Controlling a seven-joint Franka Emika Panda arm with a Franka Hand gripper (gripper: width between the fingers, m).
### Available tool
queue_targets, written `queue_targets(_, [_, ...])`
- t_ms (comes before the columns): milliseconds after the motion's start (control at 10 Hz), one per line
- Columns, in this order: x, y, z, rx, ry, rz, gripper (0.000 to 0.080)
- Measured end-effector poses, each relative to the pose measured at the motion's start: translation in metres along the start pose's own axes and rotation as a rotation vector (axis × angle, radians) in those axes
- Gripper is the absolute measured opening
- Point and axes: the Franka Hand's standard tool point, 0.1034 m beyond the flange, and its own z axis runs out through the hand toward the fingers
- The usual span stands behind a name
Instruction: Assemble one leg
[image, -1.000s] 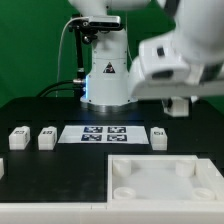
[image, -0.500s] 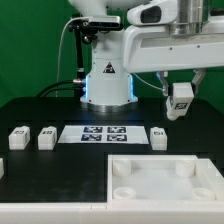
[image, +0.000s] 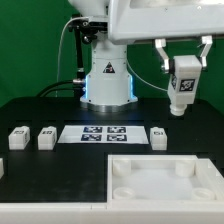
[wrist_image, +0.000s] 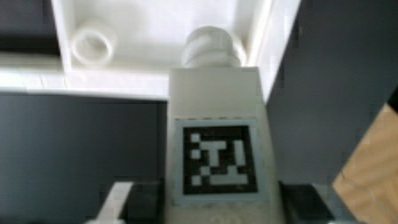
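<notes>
My gripper (image: 183, 72) is shut on a leg (image: 182, 86), a small white block with a black-and-white tag, and holds it upright in the air at the exterior view's right. In the wrist view the held leg (wrist_image: 217, 140) fills the middle with its tag facing the camera, between the two fingers (wrist_image: 121, 203). Beyond its tip lies the large white square panel (wrist_image: 151, 45) with a round socket (wrist_image: 93, 42). In the exterior view the panel (image: 165, 180) lies at the front right. Three more legs stand on the table: two at the left (image: 19, 137) (image: 46, 137) and one right of the marker board (image: 159, 136).
The marker board (image: 104, 134) lies flat in the middle of the black table. The robot's white base (image: 106, 75) stands behind it. A small white part (image: 2, 168) shows at the left edge.
The arm has risen and shifted; the held leg has gone up and slightly right in the exterior view. The other legs and the panel have not moved.
</notes>
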Motion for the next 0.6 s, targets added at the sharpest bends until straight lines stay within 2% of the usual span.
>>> queue_targets(100, [-0.0011, 0.002, -0.0005, -0.006, 0.097, 0.001, 0.0291])
queue_targets(300, [-0.0008, 0.0038, 0.0005, -0.012, 0.215, 0.0, 0.0291])
queue_targets(600, [-0.0035, 0.0038, 0.0058, -0.011, 0.192, 0.0, 0.0291])
